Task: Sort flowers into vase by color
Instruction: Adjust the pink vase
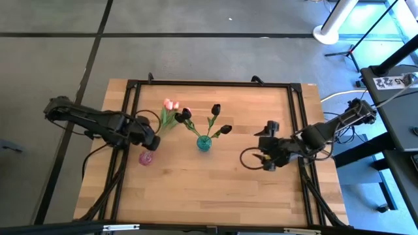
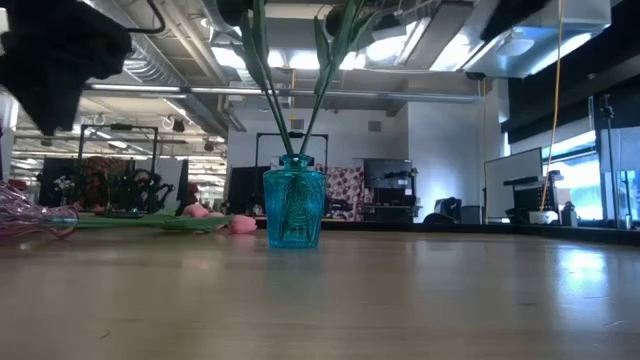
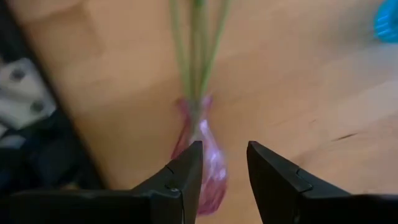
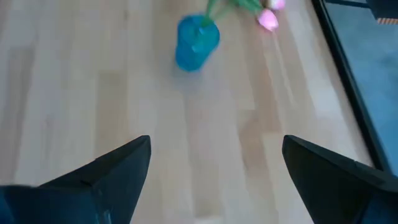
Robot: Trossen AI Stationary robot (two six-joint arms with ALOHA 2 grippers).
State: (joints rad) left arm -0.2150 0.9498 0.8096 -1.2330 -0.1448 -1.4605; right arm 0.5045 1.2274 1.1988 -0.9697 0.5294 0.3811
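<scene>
Carefully lower your left gripper (image 3: 222, 163), jaws parted, over the toppled pink vase (image 3: 205, 158) holding pink tulips (image 1: 171, 104); dark tulips (image 1: 216, 109) stand in the teal vase (image 1: 204, 143). Right gripper (image 4: 216, 165) draws back, released.

Bright ceiling lights (glaring) behind a dim tabletop (image 2: 400, 300); both wrist views blurred.

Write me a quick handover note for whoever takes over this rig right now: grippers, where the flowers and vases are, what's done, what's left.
Left gripper: open, just above the pink vase, which lies tipped on its side on the table.
Right gripper: open, empty, moving back toward the table's right side.
Done: dark tulips stand in the upright blue vase.
Left: pink tulips lie flat on the table, stems running toward the pink vase's mouth. The pink vase probably needs standing up with those tulips in it.
</scene>
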